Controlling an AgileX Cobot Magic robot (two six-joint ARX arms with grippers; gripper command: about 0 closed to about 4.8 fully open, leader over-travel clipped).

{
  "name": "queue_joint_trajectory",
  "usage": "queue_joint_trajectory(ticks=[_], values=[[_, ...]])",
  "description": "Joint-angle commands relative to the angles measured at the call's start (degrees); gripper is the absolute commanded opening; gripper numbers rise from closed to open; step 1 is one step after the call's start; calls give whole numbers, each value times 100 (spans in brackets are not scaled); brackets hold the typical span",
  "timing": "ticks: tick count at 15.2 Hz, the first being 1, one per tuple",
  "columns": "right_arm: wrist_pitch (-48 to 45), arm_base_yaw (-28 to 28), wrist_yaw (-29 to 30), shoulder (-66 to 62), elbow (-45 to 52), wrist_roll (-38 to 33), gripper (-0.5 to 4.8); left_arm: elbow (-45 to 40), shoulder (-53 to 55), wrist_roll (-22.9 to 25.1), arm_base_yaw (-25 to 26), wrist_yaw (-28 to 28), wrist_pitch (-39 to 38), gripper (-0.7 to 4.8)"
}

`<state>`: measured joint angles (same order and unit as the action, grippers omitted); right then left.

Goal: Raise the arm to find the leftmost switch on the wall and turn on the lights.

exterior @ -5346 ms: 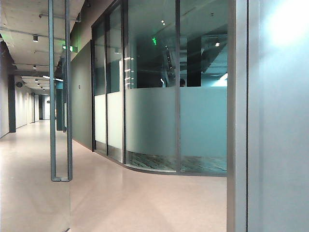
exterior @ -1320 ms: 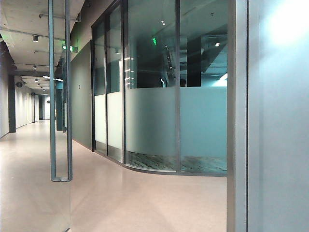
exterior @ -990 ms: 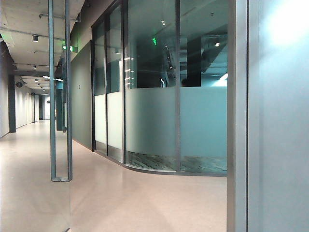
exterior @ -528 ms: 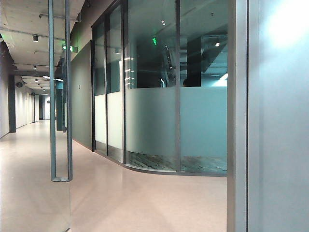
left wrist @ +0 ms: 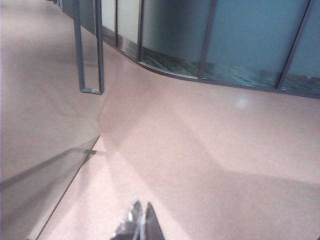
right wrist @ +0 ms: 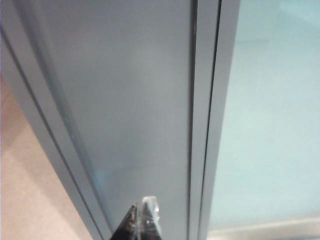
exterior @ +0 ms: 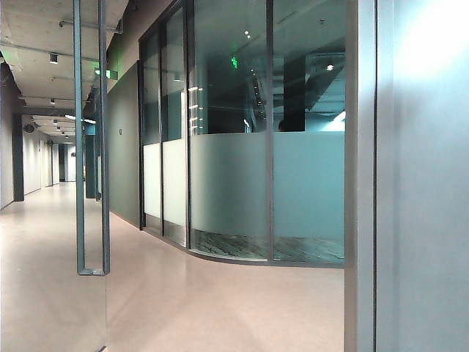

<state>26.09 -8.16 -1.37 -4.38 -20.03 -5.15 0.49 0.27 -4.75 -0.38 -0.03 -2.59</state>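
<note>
A long corridor with a pale pinkish floor [exterior: 183, 301] fills the exterior view, running back to a far end lit by ceiling lamps. One curved glass partition [exterior: 234, 147] lines the corridor's right side, its lower band frosted, its upper band clear and dark behind, split by several dark vertical frames. One wide grey door frame post [exterior: 360, 176] stands close on the right, with a pale panel [exterior: 425, 183] beside it. On the left stands one glass door carrying a single tall looped metal handle [exterior: 91, 147].

No wall switch shows in any view, so where it lies cannot be told.

Neither arm appears in the exterior view. Two grippers show, one per wrist view. The left gripper [left wrist: 139, 220] hangs above the bare floor, near the glass door's lower edge [left wrist: 65, 192], its fingertips meeting with nothing between them. The right gripper [right wrist: 143, 216] points at the grey frame post [right wrist: 205, 115], close to it, its tips likewise pressed together and empty.
</note>
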Motion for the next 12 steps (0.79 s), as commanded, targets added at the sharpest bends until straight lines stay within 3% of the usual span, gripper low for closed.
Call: queue_joint_trajectory(ticks=[1, 6, 12], values=[[-1528, 13, 4, 52, 787, -87, -1, 2, -4, -9, 13, 24, 48, -5], [-2693, 319, 17, 426, 1768, -90, -1, 2, -4, -11, 13, 24, 46, -5], [-2785, 448, 7, 426, 1963, -90, -1, 2, -4, -9, 13, 24, 35, -5]])
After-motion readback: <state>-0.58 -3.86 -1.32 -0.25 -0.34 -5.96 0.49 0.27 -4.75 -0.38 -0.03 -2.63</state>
